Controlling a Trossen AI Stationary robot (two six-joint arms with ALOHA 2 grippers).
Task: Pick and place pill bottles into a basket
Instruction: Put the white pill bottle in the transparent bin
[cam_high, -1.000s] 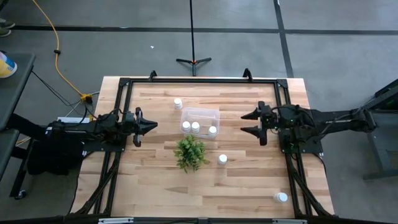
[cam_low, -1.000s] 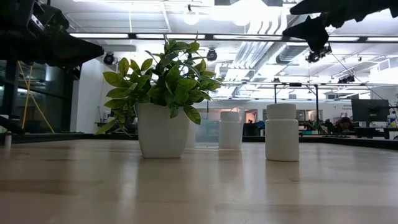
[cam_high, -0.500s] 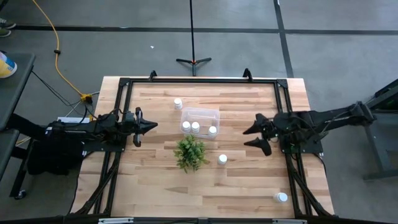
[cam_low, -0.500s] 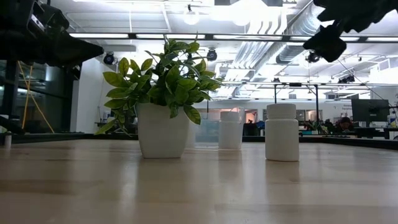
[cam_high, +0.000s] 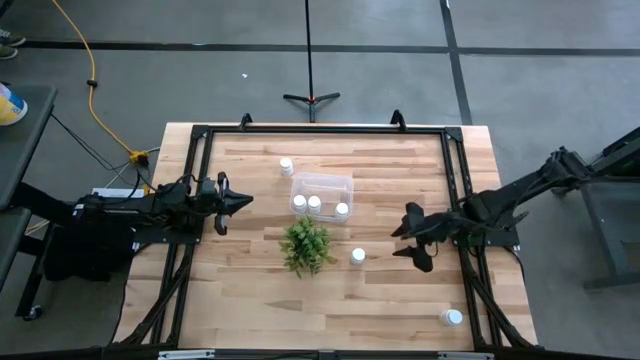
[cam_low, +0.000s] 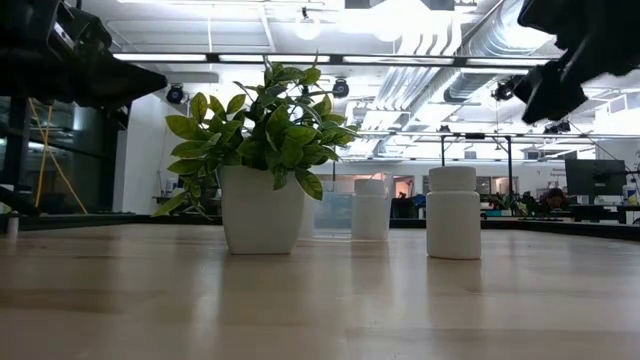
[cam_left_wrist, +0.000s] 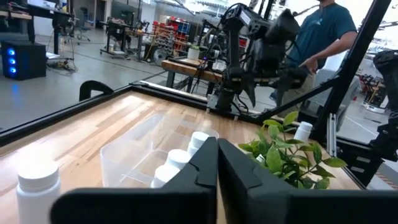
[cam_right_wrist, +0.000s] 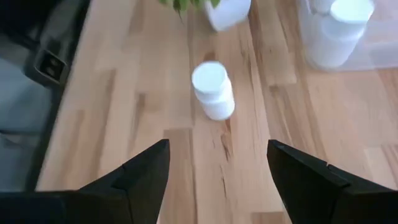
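Pill bottle (cam_high: 358, 256) stands upright just right of centre in the high view, beside the potted plant (cam_high: 306, 245); it looks light, rigid and smooth, best pinched across the body below the cap. Right gripper (cam_high: 413, 240) hovers near it, jaws wide and empty; left gripper (cam_high: 240, 201) waits closed and empty at centre-left. Wooden tabletop (cam_high: 250, 300) is level, with three bottles already in the clear bin (cam_high: 321, 183).

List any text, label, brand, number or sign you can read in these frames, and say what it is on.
None can be read.
The pill bottles show plain white sides and caps; no label is visible in any view.
The clear basket and the plant's white pot carry no markings.
Screens and equipment in the room behind the table are too small and blurred to read.
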